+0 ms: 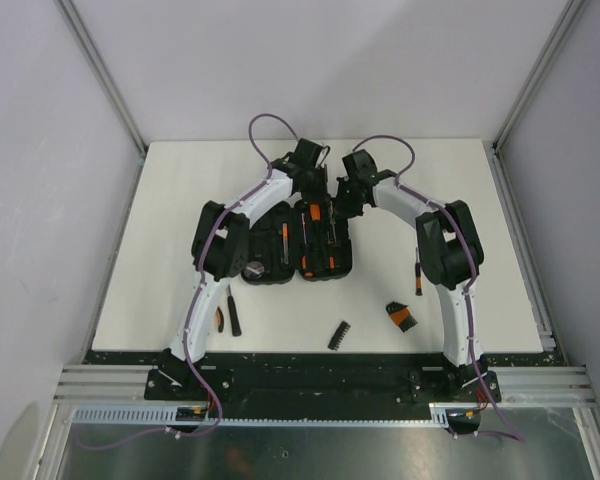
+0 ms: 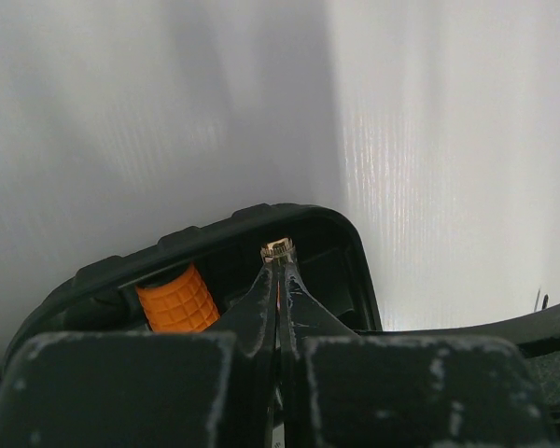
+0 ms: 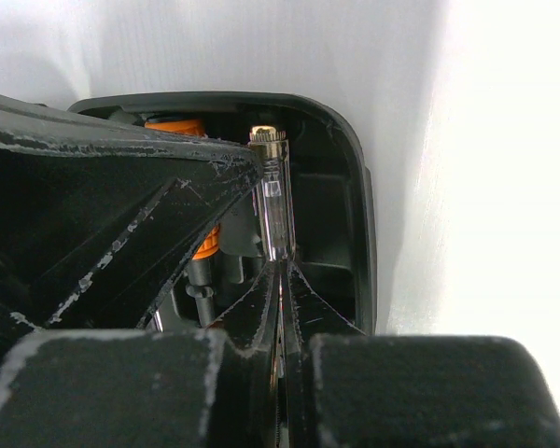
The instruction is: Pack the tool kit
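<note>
While my left gripper and right gripper clench shut over the case, some tools sit packed; loose tools lie outside.

no text legible in any view, no label, brand or number readable on the tool kit

My left arm and right arm are white shells with bulky black joints — a purple cable loops off each. My left end effector and right end effector are matte black, edges scuffed pale.
</note>
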You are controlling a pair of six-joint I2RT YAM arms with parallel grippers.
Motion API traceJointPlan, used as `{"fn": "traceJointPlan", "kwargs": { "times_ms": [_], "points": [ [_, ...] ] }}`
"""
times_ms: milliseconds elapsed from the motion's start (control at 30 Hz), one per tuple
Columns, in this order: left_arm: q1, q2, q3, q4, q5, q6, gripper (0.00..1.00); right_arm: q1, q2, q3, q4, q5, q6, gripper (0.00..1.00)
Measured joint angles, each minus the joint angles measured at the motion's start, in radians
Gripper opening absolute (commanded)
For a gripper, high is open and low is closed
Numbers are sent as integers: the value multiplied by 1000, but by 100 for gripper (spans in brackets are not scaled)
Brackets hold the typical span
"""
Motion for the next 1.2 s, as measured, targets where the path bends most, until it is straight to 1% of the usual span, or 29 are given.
{"fn": "traceJointPlan", "kwargs": {
  "times_ms": [267,600,800,933,1200],
  "points": [
    [-5,12,21,-12,-10,0,0,4,39,81,-87,15,-3,2],
    [-6,77,152,-111,-11,0,0,4,85,168,-176,24,2,2],
    [-6,91,180,-136,-12,0,0,2,106,207,-216,18,6,2],
    [-6,93,186,-140,-12,0,1,-10,116,218,-229,-10,19,2],
    [-6,98,195,-148,-11,0,2,-55,148,242,-248,-137,47,3]
  ]
}}
